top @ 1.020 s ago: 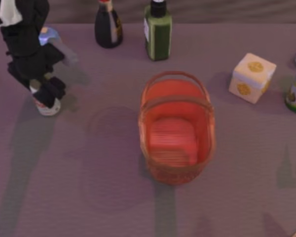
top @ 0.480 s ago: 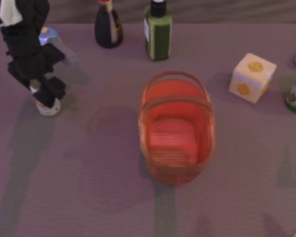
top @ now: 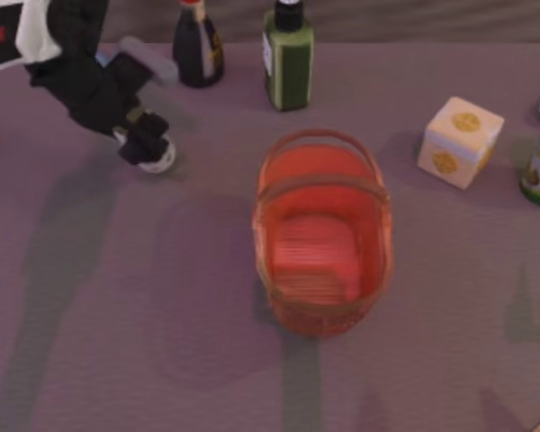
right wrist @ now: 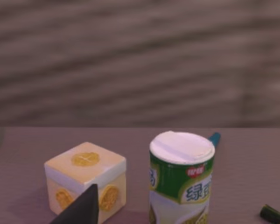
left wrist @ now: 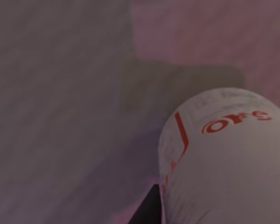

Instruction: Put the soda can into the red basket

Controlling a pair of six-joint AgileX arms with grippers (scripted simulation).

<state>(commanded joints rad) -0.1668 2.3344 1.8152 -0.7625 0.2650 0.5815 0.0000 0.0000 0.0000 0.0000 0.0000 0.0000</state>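
- Aloft, the left gripper (top: 148,148) clamps one small white-and-silver soda can (top: 157,159) (red logo).
- One oval orange-red woven basket (top: 321,236) sits centre-table.
- Right gripper's jaws: empty.

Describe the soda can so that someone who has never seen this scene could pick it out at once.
Start at the oval orange-red woven basket mid-table, then look toward the table's far left, where the left gripper hangs. The small white-and-silver soda can with red logo markings is clamped in it. The dark soy-sauce bottle and tall green bottle behind are much taller.
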